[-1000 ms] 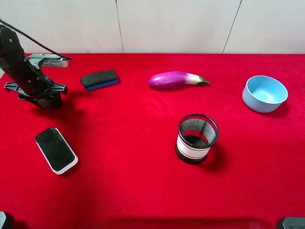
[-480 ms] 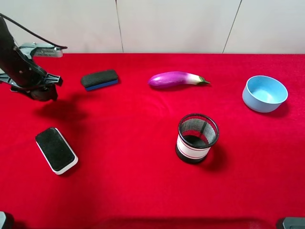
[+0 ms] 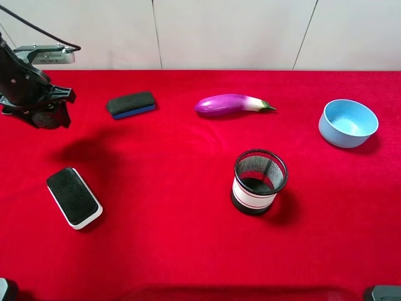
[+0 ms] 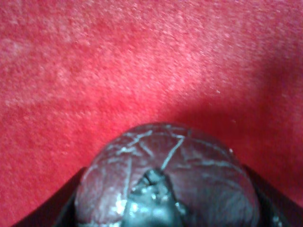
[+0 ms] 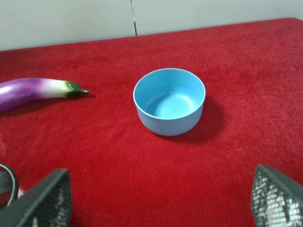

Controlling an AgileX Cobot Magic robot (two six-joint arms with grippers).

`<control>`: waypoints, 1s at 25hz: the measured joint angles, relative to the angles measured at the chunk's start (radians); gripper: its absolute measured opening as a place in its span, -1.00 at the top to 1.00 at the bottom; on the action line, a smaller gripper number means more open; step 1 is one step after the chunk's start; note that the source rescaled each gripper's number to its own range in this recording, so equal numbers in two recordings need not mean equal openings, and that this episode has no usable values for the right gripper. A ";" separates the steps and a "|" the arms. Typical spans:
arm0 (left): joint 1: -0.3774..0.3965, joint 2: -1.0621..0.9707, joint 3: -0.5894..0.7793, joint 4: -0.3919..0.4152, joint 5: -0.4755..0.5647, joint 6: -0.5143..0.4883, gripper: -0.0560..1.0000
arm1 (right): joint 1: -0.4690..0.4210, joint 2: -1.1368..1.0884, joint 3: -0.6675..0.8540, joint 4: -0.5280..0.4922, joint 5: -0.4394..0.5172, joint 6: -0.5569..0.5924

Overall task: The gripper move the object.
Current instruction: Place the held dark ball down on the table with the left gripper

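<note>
The object, a dark brownish-purple wrinkled ball [image 4: 165,179], fills the lower middle of the left wrist view and sits between the left gripper's dark fingers [image 4: 71,208]. In the exterior high view my left gripper [image 3: 45,117] hangs above the red cloth at the far left, shut on the ball, with its shadow [image 3: 88,150] on the cloth below. The ball itself is hard to make out there. My right gripper [image 5: 161,205] is open and empty, its mesh-patterned fingers [image 5: 45,198] wide apart, short of the blue bowl [image 5: 169,100].
On the red table [image 3: 156,238] lie a black-and-blue eraser [image 3: 130,104], a white-edged black eraser [image 3: 74,197], a glossy purple eggplant [image 3: 232,103], a black mesh cup [image 3: 259,180] and the blue bowl [image 3: 348,123] at the right. A white wall [image 3: 219,31] runs behind.
My left gripper has risen and drawn back toward the far left edge with the ball in it. Its shadow has separated from it on the cloth. Nothing else has moved.
</note>
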 joint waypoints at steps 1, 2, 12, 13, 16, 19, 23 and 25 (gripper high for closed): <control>0.000 0.000 -0.010 -0.007 0.026 0.000 0.89 | 0.000 0.000 0.000 0.000 0.000 0.000; 0.000 0.000 -0.017 -0.010 0.048 0.000 0.89 | 0.000 0.000 0.000 0.000 0.000 0.000; -0.070 -0.001 -0.053 -0.015 0.175 0.000 0.89 | 0.000 0.000 0.000 0.001 0.000 0.000; -0.090 -0.001 -0.053 -0.015 0.175 0.000 0.89 | 0.000 0.000 0.000 0.002 0.000 0.000; -0.157 -0.001 -0.053 -0.015 0.175 0.000 0.89 | 0.000 0.000 0.000 0.002 0.000 0.000; -0.231 -0.001 -0.053 -0.015 0.175 -0.014 0.89 | 0.000 0.000 0.000 0.002 0.000 0.000; -0.313 -0.001 -0.053 -0.016 0.175 -0.048 0.89 | 0.000 0.000 0.000 0.002 0.001 0.000; -0.355 -0.001 -0.053 -0.016 0.176 -0.060 0.89 | 0.000 0.000 0.000 0.002 0.001 0.000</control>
